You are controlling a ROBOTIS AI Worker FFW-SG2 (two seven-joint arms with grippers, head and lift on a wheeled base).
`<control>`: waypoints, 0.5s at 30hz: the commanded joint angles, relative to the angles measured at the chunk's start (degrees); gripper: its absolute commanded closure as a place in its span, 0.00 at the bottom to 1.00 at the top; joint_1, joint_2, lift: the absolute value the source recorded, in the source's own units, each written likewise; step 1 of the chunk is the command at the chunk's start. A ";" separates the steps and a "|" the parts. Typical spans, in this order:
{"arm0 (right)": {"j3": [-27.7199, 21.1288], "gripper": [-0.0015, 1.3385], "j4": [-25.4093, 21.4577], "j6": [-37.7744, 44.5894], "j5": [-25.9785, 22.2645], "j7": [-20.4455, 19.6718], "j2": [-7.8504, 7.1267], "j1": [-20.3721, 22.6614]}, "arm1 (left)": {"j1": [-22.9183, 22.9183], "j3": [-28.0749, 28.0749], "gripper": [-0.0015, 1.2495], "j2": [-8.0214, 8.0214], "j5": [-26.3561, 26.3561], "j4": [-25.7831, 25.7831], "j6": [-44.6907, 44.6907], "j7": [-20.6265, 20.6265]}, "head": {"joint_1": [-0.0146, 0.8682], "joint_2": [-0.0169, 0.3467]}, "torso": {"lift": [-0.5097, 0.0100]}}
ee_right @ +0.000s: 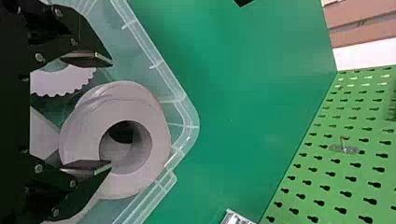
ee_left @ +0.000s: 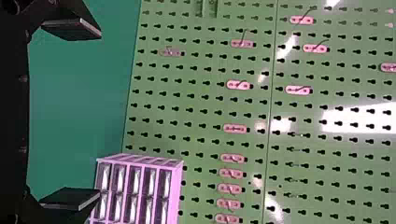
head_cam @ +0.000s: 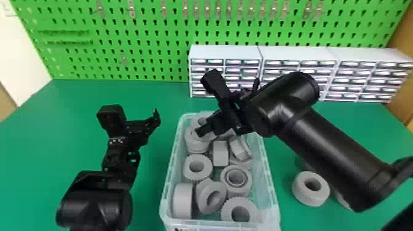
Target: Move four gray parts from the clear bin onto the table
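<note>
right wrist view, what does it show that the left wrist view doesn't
right wrist view: the clear bin, gray parts in it and the right gripper, jaws open

left wrist view: the left gripper, jaws open, and a row of clips

both: green table and green pegboard

Scene is viewed from above by the head cam, aimed forward and down over clear bin [head_cam: 271, 184], table [head_cam: 147, 95] and pegboard [head_cam: 92, 18]. Pegboard is faced from the left wrist, turned sideways; drawer cabinets [head_cam: 226, 52] are shared with head view. Bin corner is seen close-up from the right wrist, pegboard is shared by all three.
</note>
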 commanded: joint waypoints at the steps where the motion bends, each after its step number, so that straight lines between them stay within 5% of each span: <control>1: 0.23 0.30 0.08 -0.32 0.07 0.15 0.00 -0.09 | -0.08 0.00 0.08 0.00 0.00 0.07 0.00 0.00 | 0.80 0.24 | 0.88; 5: 0.67 0.18 0.34 -0.67 0.16 0.42 0.09 -0.17 | -0.08 0.00 0.08 0.00 0.00 0.07 0.00 0.00 | 0.80 0.24 | 0.88; 15: 2.07 0.18 1.93 -3.22 0.60 1.65 0.35 -0.70 | -0.25 0.00 0.08 0.00 0.09 0.07 0.00 0.00 | 0.80 0.24 | 0.88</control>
